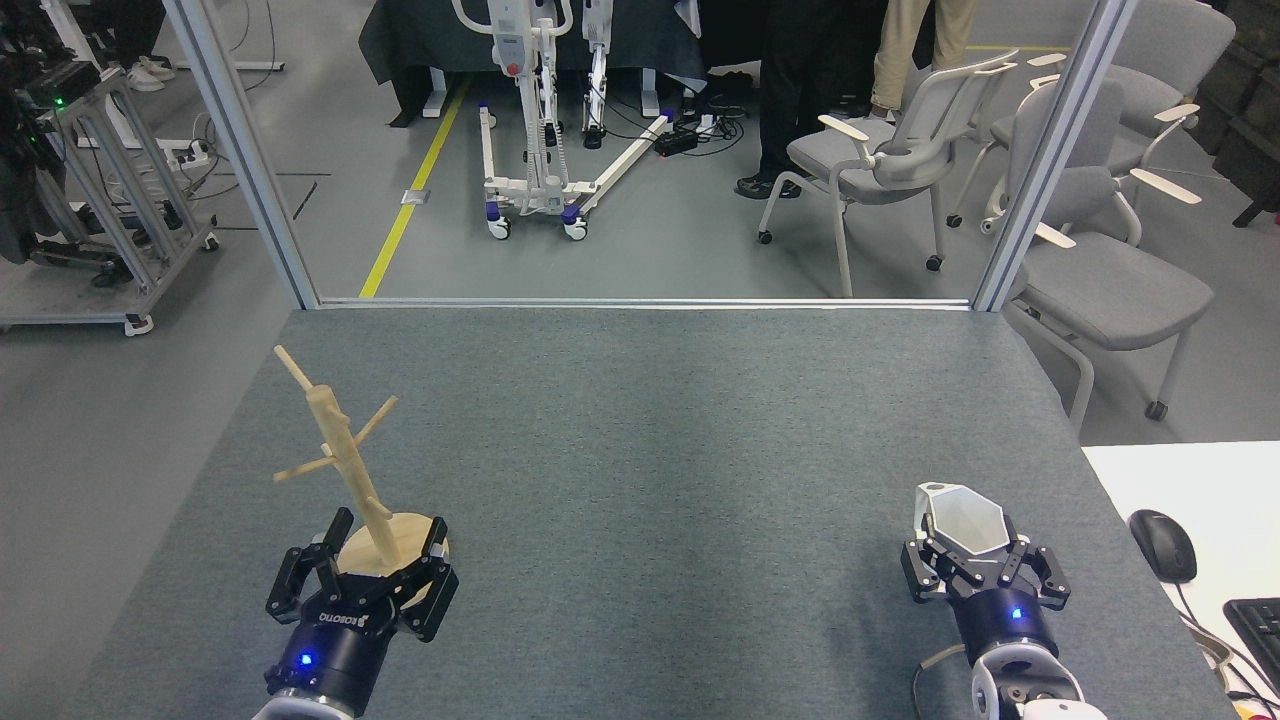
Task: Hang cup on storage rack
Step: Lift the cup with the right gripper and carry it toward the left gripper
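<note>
cup (962,527): white, faceted, mouth up, held at its sides by right gripper (985,575), fingers closed around it | storage rack (352,470): far left of cup, upright on grey mat (640,450) | left gripper (365,580): fingers spread open above rack's round base | computer mouse (1163,545): seen right of cup

Cup (962,525): white, faceted, upright, clasped between the right gripper (975,562) fingers.
Storage rack (350,470): wooden, on the grey table (650,450) (near left); left gripper (372,565) hovers above its base.
</note>
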